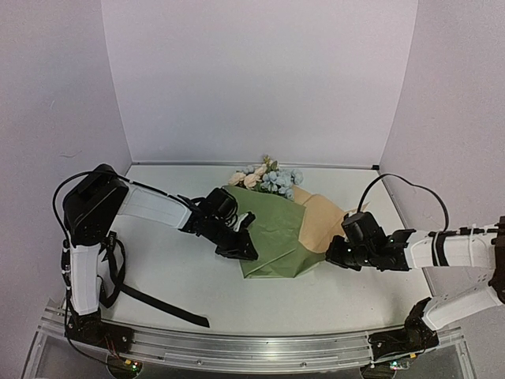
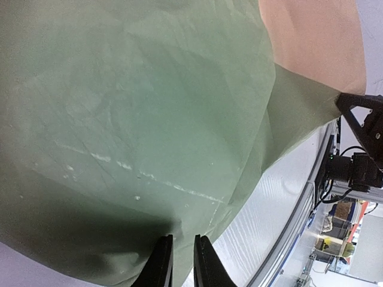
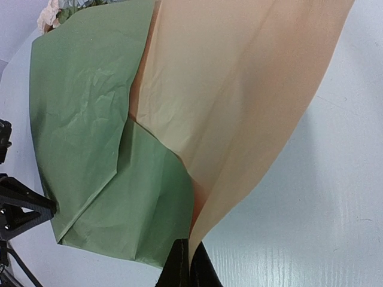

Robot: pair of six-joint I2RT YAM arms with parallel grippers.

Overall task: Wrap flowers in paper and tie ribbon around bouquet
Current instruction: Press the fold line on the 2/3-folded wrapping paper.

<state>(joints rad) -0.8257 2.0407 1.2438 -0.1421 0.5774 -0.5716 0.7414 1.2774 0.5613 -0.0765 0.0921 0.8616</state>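
Observation:
The paper (image 1: 276,233) lies folded at mid-table, olive green on top, with its tan side (image 1: 319,221) turned up at the right. The flowers (image 1: 264,175) poke out of its far end, pale blue and peach blooms showing. My left gripper (image 1: 243,251) sits at the paper's near-left edge. Its jaws (image 2: 182,239) stand a narrow gap apart with green paper (image 2: 149,107) in the gap. My right gripper (image 1: 333,254) is shut on the tan flap's edge (image 3: 190,246). The black ribbon (image 1: 158,304) lies on the table at the near left, apart from both grippers.
An aluminium rail (image 1: 252,347) runs along the near edge of the table. White walls close the back and both sides. Black cables loop from each arm. Bare white tabletop (image 1: 181,268) lies to the left of the paper and in front of it.

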